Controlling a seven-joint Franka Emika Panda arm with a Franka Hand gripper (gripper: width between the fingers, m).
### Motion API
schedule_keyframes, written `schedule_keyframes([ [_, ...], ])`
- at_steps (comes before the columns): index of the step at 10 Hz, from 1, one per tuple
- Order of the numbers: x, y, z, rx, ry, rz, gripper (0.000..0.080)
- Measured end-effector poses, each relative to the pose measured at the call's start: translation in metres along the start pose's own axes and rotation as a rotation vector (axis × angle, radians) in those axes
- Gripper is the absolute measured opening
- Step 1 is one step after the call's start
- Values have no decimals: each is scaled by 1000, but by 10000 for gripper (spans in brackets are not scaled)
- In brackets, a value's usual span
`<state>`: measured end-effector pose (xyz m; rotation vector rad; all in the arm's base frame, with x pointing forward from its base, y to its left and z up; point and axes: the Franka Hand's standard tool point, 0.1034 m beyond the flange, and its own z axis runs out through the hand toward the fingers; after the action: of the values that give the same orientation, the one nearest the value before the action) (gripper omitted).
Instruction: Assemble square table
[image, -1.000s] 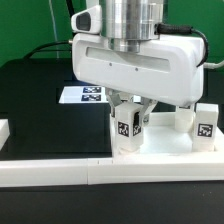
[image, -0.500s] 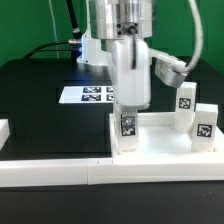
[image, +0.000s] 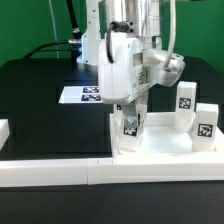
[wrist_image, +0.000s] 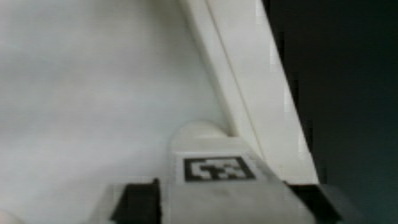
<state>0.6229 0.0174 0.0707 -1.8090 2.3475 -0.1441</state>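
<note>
The white square table top (image: 163, 143) lies at the exterior view's right, rim up. A short white leg (image: 129, 126) with a black-and-white tag stands upright in its near-left corner. My gripper (image: 130, 110) comes down from above and is shut on this leg. In the wrist view the tagged leg (wrist_image: 217, 167) sits between the two dark fingers (wrist_image: 135, 205), over the corner where the tray floor (wrist_image: 89, 100) meets the raised rim (wrist_image: 242, 85). Two more tagged legs (image: 186, 100) (image: 205, 122) stand upright at the top's right side.
The marker board (image: 82, 96) lies flat on the black table behind the top. A long white border rail (image: 55, 170) runs along the front edge. A white block (image: 4, 130) sits at the exterior view's far left. Cables hang at the back.
The wrist has turned about its upright axis, so the hand's broad face now shows narrower. The leg stays in the same corner, still gripped.
</note>
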Motion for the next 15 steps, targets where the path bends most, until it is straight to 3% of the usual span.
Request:
schedule_keyframes([
  [1,-1,1,-1,-21,0,-139,523],
  [2,-1,1,-1,-39,-3,-261,610],
  [3,0,1,-1,-43,5,-460,610],
  [4,5,1,0,-29,14,-604,643],
  [7,7,1,0,-35,16,-809,649],
  [8,8,2,0,-69,4,-992,649],
  [10,6,-1,-2,-87,11,-1247,649],
  [12,7,-1,-2,-87,13,-1223,649],
  [14,7,-1,-2,-87,13,-1221,390],
  [15,6,-1,-1,-85,15,-1140,390],
])
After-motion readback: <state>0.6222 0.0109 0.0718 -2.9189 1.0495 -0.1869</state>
